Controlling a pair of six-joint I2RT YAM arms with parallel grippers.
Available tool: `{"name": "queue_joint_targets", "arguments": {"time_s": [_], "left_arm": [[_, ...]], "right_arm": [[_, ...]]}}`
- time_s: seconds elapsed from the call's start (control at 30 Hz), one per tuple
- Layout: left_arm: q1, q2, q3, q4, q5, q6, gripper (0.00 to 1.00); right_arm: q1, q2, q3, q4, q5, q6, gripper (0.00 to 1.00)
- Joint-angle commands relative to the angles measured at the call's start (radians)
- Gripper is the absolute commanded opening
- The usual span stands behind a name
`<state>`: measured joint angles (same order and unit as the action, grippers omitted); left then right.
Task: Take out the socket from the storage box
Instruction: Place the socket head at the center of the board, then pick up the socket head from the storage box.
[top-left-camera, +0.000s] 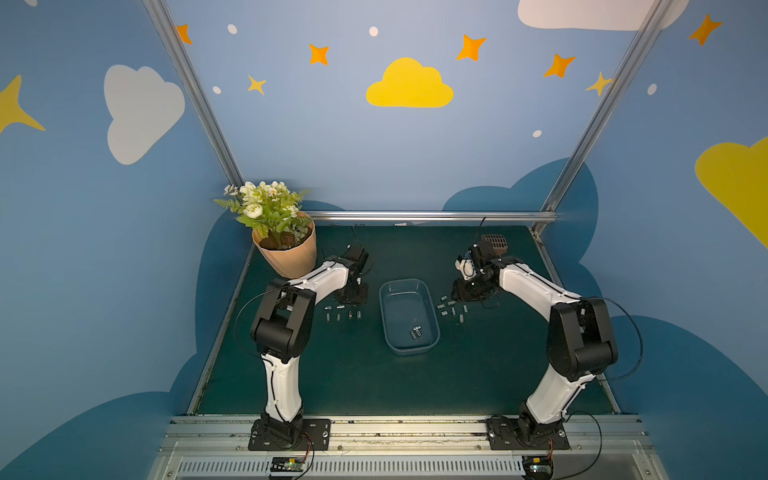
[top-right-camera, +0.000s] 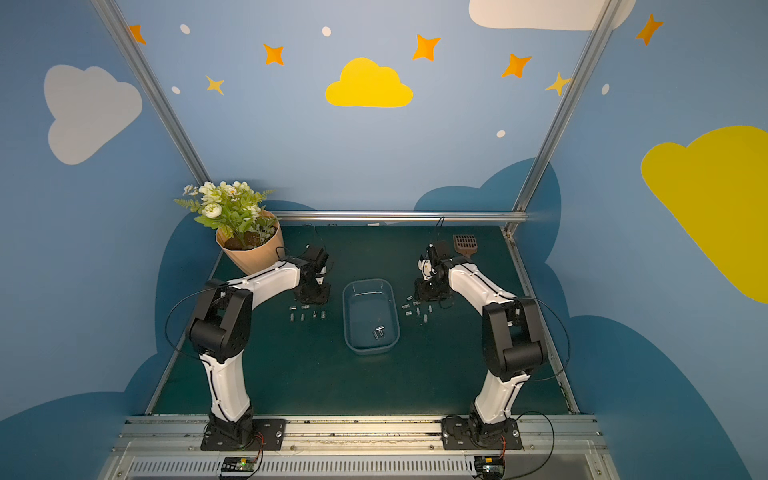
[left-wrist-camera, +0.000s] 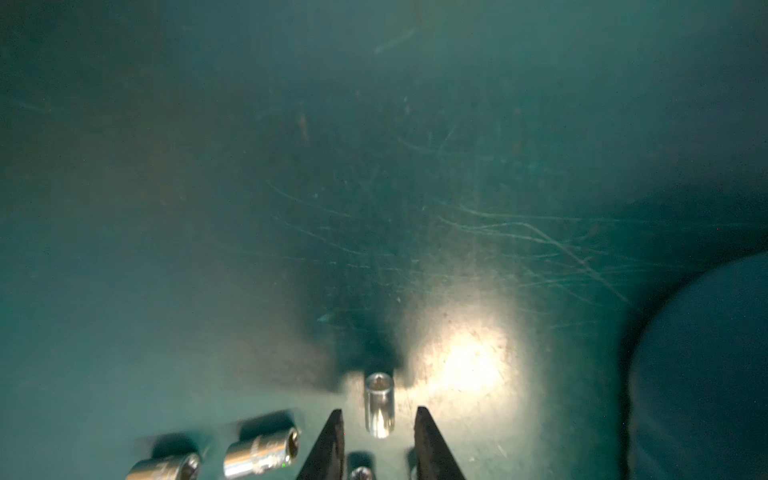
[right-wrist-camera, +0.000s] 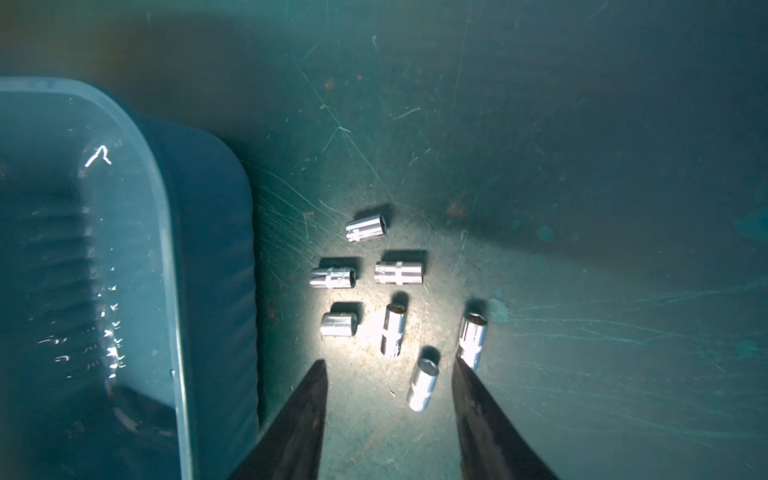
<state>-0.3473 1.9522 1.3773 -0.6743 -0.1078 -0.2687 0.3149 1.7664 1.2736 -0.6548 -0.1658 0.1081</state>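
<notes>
Left jaws stand a little apart, and we see a small shiny steel socket (left-wrist-camera: 379, 405) resting free on the dark green worktop (top-left-camera: 332, 374) between their tips, gripped by neither side; two more steel sockets (left-wrist-camera: 262, 453) lie just beside it. Right jaws are spread wide above a loose cluster of seven sockets (right-wrist-camera: 399, 273) on the worktop and pinch nothing. Between the two arms, in the middle of the worktop, we find the see-through bluish plastic storage box (top-left-camera: 405, 303), rectangular with rounded corners and a thin rim; a few sockets (top-left-camera: 416, 332) lie inside it, at the end nearer the arm bases. Outside the box, more sockets are scattered close to both of its long sides. A peach flowerpot (top-left-camera: 291, 259) with white flowers stands in the far left corner.
</notes>
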Motion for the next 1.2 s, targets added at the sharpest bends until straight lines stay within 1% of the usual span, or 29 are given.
{"name": "queue_joint_targets", "arguments": {"time_s": [0.0,0.2,0.33,0.43,0.53,0.77,1.0,1.17], "left_arm": [[0.005,-0.064,0.024,-0.026,0.003,0.003,0.32],[0.003,-0.155,0.012,-0.023,0.01,-0.013,0.34],[0.002,-0.24,-0.043,0.011,0.038,-0.031,0.39],[0.002,-0.301,-0.089,0.042,0.079,-0.033,0.41],[0.002,-0.348,-0.135,0.072,0.118,-0.049,0.43],[0.002,-0.438,-0.231,0.14,0.134,-0.102,0.46],[0.002,-0.49,-0.289,0.178,0.151,-0.137,0.47],[0.002,-0.519,-0.308,0.178,0.143,-0.139,0.48]], "right_arm": [[-0.007,-0.021,0.003,-0.018,0.008,-0.002,0.5],[-0.004,-0.055,0.023,-0.038,-0.014,-0.036,0.5],[0.005,-0.094,0.044,-0.062,-0.017,-0.054,0.5],[0.024,-0.122,0.046,-0.074,-0.02,-0.062,0.5],[0.055,-0.148,0.031,-0.081,-0.02,-0.068,0.5],[0.156,-0.179,0.029,-0.124,-0.008,-0.077,0.51],[0.236,-0.209,0.037,-0.138,-0.007,-0.065,0.51],[0.292,-0.223,0.034,-0.146,0.007,-0.064,0.51]]}}
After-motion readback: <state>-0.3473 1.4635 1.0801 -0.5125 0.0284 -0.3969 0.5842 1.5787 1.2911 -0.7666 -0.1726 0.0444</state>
